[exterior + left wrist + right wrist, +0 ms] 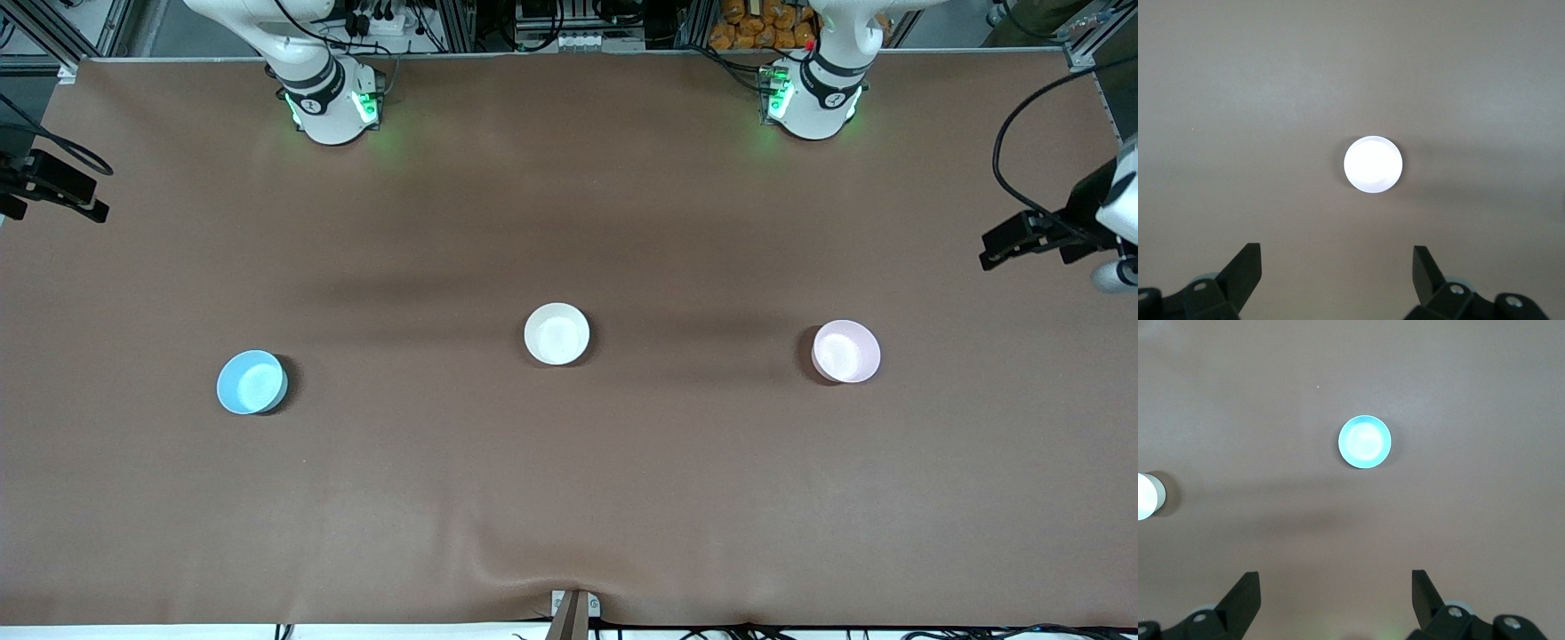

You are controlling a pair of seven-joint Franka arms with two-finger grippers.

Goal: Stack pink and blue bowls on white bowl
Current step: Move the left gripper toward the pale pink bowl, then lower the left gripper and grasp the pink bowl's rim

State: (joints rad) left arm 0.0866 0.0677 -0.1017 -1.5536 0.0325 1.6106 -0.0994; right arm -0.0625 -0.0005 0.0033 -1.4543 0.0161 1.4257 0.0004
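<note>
Three bowls stand apart in a row on the brown table. The white bowl (556,333) is in the middle. The blue bowl (252,382) (1365,441) is toward the right arm's end, and the pink bowl (845,351) toward the left arm's end. My left gripper (1337,252) hangs open and empty high over the table, and the pink bowl (1373,164) shows washed out pale below it. My right gripper (1335,577) is also open and empty, high above the table near the blue bowl, with the white bowl (1146,495) at the picture's edge. Both grippers show in the front view.
Both arm bases (329,102) (813,93) stand along the table's edge farthest from the front camera. My black grippers (53,182) (1036,236) reach in at both ends of the table. The brown cover has a wrinkle (533,569) near the front edge.
</note>
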